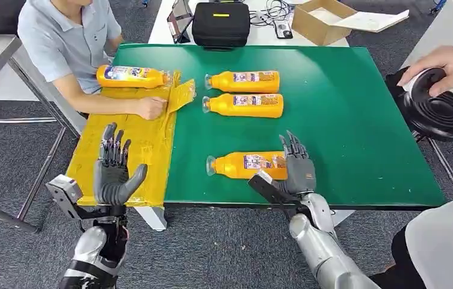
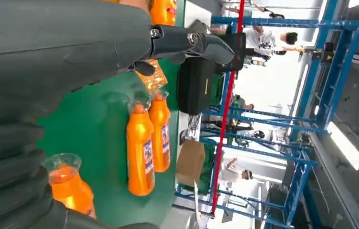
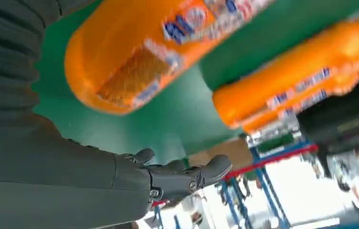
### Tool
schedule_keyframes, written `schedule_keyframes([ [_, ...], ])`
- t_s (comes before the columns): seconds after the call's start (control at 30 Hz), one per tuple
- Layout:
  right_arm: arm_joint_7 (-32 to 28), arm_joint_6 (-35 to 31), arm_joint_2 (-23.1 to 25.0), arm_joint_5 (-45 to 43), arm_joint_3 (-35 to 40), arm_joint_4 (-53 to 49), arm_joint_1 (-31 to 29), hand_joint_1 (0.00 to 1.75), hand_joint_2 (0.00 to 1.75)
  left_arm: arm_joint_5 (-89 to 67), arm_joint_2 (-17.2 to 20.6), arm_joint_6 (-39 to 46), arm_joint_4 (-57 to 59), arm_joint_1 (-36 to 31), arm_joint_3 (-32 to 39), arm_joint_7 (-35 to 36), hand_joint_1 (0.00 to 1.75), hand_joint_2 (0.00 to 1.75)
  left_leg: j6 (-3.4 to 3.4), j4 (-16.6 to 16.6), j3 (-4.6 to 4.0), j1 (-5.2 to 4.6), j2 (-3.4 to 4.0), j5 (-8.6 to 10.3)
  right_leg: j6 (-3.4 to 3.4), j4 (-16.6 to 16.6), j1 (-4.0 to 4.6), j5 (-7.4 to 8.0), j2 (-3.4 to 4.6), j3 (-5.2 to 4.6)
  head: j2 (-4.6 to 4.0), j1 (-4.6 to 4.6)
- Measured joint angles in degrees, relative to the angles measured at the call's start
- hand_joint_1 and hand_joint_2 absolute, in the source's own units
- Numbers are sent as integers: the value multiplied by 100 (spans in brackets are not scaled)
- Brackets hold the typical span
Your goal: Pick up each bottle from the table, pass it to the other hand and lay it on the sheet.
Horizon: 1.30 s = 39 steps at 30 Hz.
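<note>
Head view: bottle (image 1: 246, 164) label unreadable beside spread, empty right robot hand (image 1: 296, 165); left robot hand (image 1: 113, 170) likewise.

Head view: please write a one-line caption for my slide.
Right robot hand reaches the nearest orange bottle on the green table; left robot hand waits open above the yellow sheet.

The right hand (image 1: 296, 165) covers the base end of the nearest bottle (image 1: 245, 164). In the right wrist view that bottle (image 3: 158, 43) is blurred, its label unreadable and its neck cut off by the frame edge. A person's arm hides part of the yellow sheet (image 1: 133, 150).
</note>
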Motion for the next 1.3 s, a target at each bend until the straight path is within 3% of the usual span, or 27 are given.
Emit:
schedule_keyframes([
  [0.33,225,704,9,-4,164,725,-298,0,175,-15,-33,42,136,-204,-149,-41,0,175,0,0,-1,0,2,-2,0,-1,-1,0,0,-1,0,0],
  [0.53,907,529,-4,518,424,867,-385,0,175,-59,-46,39,123,-198,-217,-35,0,175,0,0,0,0,0,-1,0,-1,-1,0,0,-1,0,0],
  [0.73,1179,451,-28,712,574,946,-439,0,175,-66,-46,39,120,-195,-243,-7,0,175,0,0,0,0,0,-1,0,-1,-1,-1,0,-1,0,0],
  [0.93,2039,271,-72,1182,756,1042,-546,0,175,-46,-46,37,61,-167,-236,100,0,175,0,0,-1,0,0,-1,0,-1,-2,0,0,0,0,0],
  [1.3,2267,691,-90,1126,804,1199,-675,0,175,22,-46,4,26,-144,-225,188,0,175,0,0,3,0,2,-1,0,-1,0,0,1,0,0,0],
])
